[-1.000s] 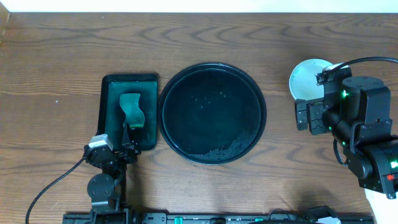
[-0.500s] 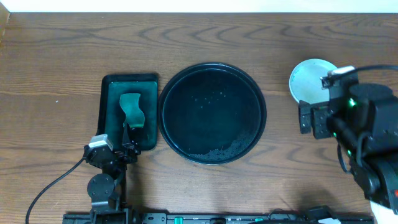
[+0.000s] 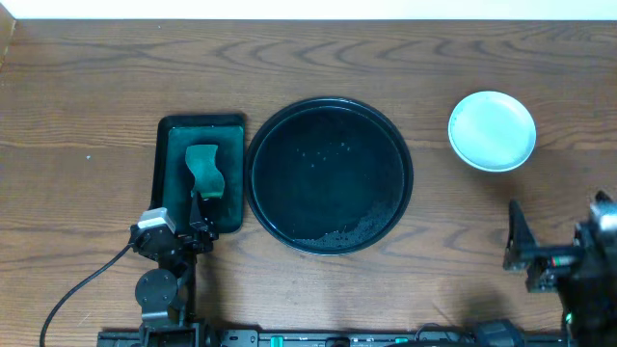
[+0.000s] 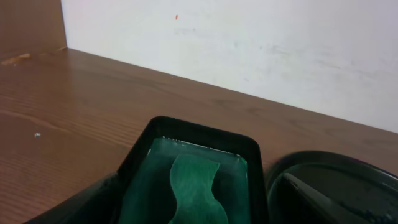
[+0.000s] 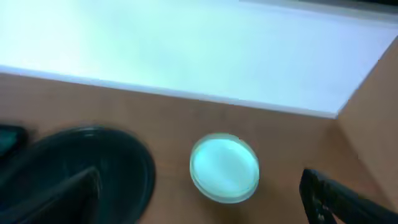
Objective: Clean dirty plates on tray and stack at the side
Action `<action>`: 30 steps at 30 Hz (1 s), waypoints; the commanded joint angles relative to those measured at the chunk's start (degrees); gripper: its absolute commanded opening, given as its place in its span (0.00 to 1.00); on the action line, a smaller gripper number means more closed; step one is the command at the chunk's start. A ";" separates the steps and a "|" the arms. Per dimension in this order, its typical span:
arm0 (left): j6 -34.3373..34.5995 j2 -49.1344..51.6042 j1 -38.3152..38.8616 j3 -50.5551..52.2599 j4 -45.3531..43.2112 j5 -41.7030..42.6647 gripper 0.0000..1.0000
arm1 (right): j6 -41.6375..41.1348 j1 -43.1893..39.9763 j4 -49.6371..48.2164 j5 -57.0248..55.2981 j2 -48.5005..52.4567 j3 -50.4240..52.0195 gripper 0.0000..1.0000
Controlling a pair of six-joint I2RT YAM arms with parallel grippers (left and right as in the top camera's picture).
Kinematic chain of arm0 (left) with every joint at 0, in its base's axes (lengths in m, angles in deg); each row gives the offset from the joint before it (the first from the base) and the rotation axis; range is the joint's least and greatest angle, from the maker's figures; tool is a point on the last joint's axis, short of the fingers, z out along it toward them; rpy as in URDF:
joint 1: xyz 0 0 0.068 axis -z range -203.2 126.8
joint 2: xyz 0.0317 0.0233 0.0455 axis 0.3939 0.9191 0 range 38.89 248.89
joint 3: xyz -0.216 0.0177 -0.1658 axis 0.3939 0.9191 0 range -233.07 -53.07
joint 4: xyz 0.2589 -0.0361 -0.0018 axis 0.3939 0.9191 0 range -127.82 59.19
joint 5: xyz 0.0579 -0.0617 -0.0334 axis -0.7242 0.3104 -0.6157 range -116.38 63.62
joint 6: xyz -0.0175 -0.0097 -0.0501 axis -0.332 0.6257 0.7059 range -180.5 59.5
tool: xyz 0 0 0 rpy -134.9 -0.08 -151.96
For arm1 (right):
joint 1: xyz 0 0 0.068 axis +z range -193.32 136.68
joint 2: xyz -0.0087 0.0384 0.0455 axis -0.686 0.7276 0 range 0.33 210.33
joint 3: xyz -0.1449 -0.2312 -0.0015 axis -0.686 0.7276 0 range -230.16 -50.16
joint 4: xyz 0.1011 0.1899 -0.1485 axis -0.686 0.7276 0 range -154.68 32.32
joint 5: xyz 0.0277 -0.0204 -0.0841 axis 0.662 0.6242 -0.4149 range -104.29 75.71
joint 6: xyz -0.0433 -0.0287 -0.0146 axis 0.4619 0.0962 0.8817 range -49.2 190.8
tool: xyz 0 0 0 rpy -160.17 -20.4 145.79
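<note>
Your right gripper [image 5: 199, 175] has its fingers [image 5: 326, 191] spread wide w/ nothing btwn them; the wrist view's blurred but the gap is plain. Left gripper [image 3: 198, 218]: fingers look spread too, empty, at the near end of the green tray [image 3: 202, 120], just short of the sponge [image 3: 202, 169]. The plates [image 3: 492, 130] sit on bare tabletop [image 3: 540, 58] at the right, well apart from the tray [image 3: 328, 99]. From above they read as 1 white disc, so you can't count the stack. From the right fingers they lie ahead, toward the far edge, a touch left in the overhead view. They're round, so no long axis to line up on. Right arm is much nearer; left arm is on the other side of the tray, well apart. Nothing stands btwn right fingers & plates, only bare wood. The round black tray holds no plates, just wet specks near its front rim, so the job looks done or nearly. If any move is left it's prob. the right arm's, & the approach is open.
</note>
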 commanded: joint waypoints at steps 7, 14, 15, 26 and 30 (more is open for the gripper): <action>-1.16 -0.35 -0.28 0.66 2.80 -1.03 0.79 | -6.64 -3.26 -29.75 5.75 -18.21 33.05 0.99; -1.16 -0.35 -0.28 0.66 2.80 -1.03 0.79 | -13.62 -4.17 -57.40 8.02 -24.09 53.68 0.99; -1.16 -0.35 -0.28 0.66 2.80 -1.03 0.80 | -13.66 -4.17 -60.54 8.44 -24.35 55.84 0.99; -1.16 -0.35 -0.28 0.66 2.80 -1.03 0.79 | -14.97 -4.17 -71.30 8.72 -25.88 66.18 0.99; -1.16 -0.35 -0.28 0.66 2.80 -1.03 0.79 | -14.95 -4.28 -68.06 8.72 -26.45 66.16 0.99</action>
